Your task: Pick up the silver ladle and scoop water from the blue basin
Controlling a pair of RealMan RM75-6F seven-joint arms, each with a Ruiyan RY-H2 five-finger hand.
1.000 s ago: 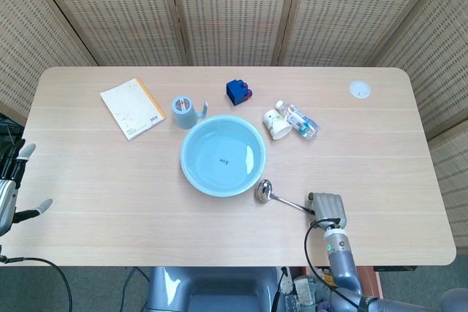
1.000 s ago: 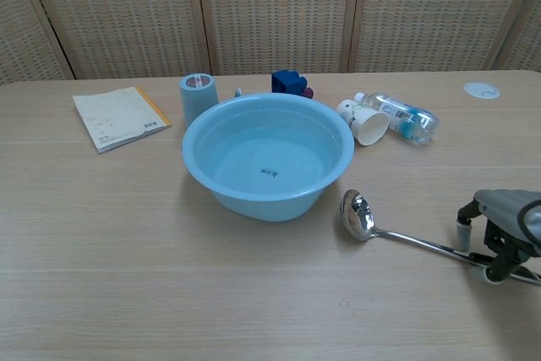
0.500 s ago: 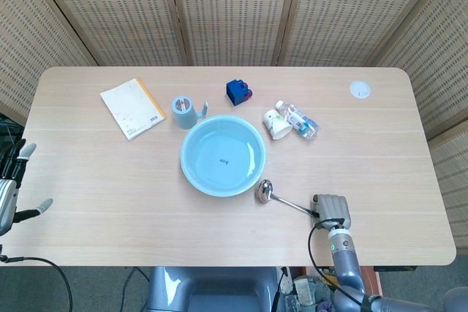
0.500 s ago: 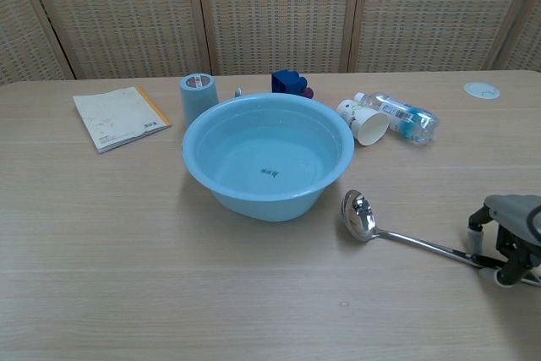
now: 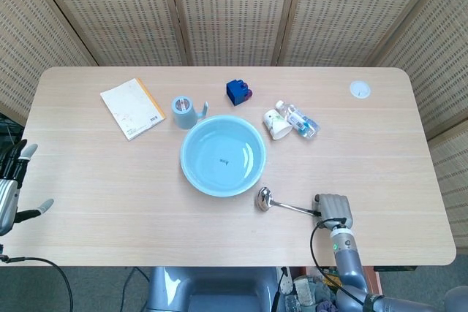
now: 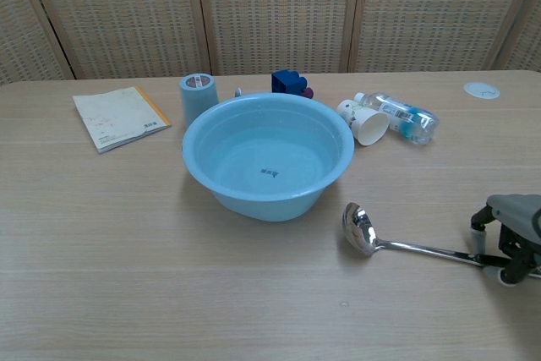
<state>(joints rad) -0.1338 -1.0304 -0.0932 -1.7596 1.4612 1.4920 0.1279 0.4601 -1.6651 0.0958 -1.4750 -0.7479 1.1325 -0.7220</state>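
The silver ladle (image 5: 265, 199) lies on the table just right of and in front of the blue basin (image 5: 185, 160), its bowl toward the basin and its handle running right. My right hand (image 5: 333, 210) sits over the handle's far end with its fingers curled down around it. In the chest view the ladle (image 6: 360, 229) rests flat, its handle ending under my right hand (image 6: 509, 239). The basin (image 6: 191, 161) holds clear water. My left hand (image 5: 14, 188) hangs off the table's left edge, fingers apart, holding nothing.
Behind the basin stand a light blue mug (image 5: 183, 111) and a dark blue block (image 5: 237, 91). A tipped paper cup (image 5: 276, 123) and a lying plastic bottle (image 5: 300, 120) are at the back right. A notebook (image 5: 132, 108) lies at the back left, a white disc (image 5: 359, 90) far right.
The ladle has swung: its bowl slid toward the table's front edge and the handle now runs nearly level. My right hand shifted slightly right with the handle's end.
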